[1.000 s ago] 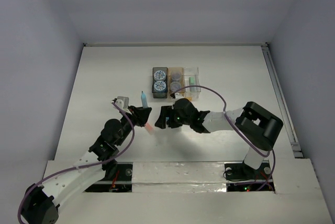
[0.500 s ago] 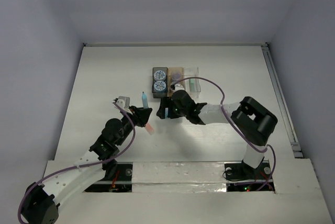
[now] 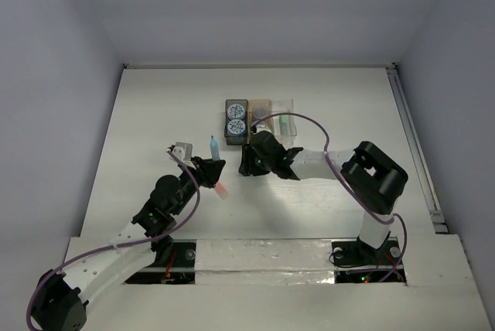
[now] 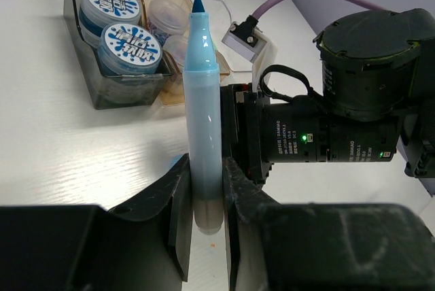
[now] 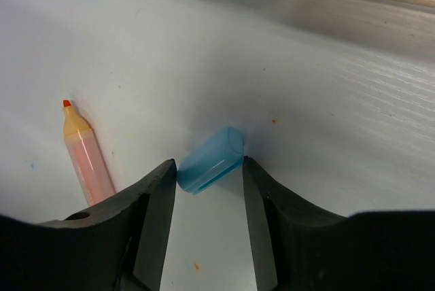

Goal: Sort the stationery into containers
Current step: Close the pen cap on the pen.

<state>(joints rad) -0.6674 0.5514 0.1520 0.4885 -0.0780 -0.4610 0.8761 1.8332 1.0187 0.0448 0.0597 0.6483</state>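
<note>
Inspector: State of right gripper [image 5: 207, 170]?
Recorder: Jaws apart, astride the light blue cap [image 5: 211, 160] lying on the table [image 5: 340, 134]; its long axis slants across the gap; right arm nearest.
Inspector: And left gripper [image 4: 207, 192]?
Recorder: Clamped on the uncapped blue marker [image 4: 202, 114]; tip toward the containers [image 4: 102, 95].

Three joined open boxes stand in a row midway along the table, nearer its far edge: a dark grey box [image 3: 236, 131] holding two round discs [image 3: 237, 119] with blue-and-white patterned tops, a tan-orange box [image 3: 261, 104], and a clear box [image 3: 291, 104] holding a green stick [image 3: 285, 124]. Nearer the near edge, an uncapped light blue marker [image 4: 202, 107] stands clamped in the left gripper [image 4: 206, 192], an orange marker [image 5: 87, 158] lies flat, and a light blue cap [image 5: 211, 160] lies between the right gripper's [image 5: 209, 170] spread fingers
</note>
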